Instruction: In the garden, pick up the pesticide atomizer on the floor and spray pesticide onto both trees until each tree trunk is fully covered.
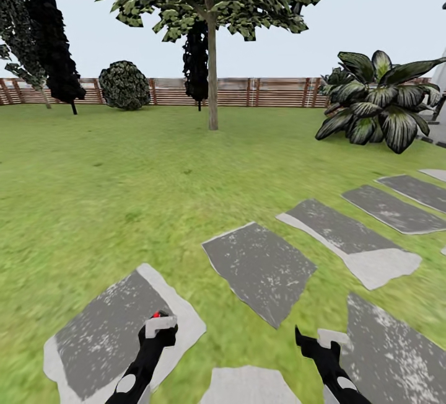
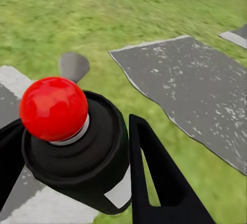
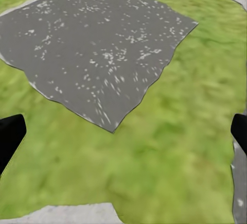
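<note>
A garden outdoors: a wide green lawn under open sky, grey paving slabs running toward 2 o'clock, a slatted wooden fence across 12 o'clock, a tree before it, dark conifers at 10 o'clock

- The pesticide atomizer is a black bottle with a white label and red round cap, clamped upright between the left gripper's fingers, at 7 o'clock in the head view.
- One tree stands at 12 o'clock, trunk straight, on the lawn.
</note>
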Available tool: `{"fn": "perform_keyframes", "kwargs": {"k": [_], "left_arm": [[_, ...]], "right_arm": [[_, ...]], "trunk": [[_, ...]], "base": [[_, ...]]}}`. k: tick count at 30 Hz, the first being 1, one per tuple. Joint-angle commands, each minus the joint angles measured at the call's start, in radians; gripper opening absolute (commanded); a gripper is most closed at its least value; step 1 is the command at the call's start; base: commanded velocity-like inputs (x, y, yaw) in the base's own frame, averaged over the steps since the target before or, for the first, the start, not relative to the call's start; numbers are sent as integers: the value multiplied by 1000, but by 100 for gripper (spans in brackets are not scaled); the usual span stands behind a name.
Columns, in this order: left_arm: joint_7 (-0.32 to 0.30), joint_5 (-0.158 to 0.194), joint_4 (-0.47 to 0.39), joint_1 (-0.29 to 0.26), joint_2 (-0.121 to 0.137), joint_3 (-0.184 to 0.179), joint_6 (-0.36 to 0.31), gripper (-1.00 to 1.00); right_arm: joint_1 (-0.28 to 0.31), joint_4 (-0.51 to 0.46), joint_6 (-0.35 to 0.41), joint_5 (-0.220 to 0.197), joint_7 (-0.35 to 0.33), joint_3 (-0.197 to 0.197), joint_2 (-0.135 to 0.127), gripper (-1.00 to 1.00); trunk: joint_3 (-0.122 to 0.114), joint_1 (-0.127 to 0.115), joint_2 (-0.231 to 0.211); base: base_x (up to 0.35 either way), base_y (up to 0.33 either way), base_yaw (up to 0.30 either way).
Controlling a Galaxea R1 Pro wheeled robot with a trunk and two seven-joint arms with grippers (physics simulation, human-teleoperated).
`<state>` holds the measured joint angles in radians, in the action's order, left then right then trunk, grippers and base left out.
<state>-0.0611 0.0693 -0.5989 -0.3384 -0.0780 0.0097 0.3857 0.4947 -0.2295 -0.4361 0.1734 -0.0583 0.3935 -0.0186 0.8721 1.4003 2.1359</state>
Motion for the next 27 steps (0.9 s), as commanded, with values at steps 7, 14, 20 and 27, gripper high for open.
{"fn": "perform_keyframes", "kwargs": {"k": [7,14,20,27], "left_arm": [[-6,7,1,-1,0,1,2,-100],[-6,7,1,-1,0,1,2,-100],[-6,7,1,-1,0,1,2,-100],[-6,7,1,-1,0,1,2,-100]], "right_arm": [[1,1,-4,6,-6,8,0,100],[1,1,-4,6,-6,8,0,100],[1,1,-4,6,-6,8,0,100],[1,1,-4,6,-6,9,0,100]], "trunk": [[1,0,0],[1,0,0],[1,0,0],[1,0,0]], "base": [[350,0,0],[350,0,0],[350,0,0],[350,0,0]]}}
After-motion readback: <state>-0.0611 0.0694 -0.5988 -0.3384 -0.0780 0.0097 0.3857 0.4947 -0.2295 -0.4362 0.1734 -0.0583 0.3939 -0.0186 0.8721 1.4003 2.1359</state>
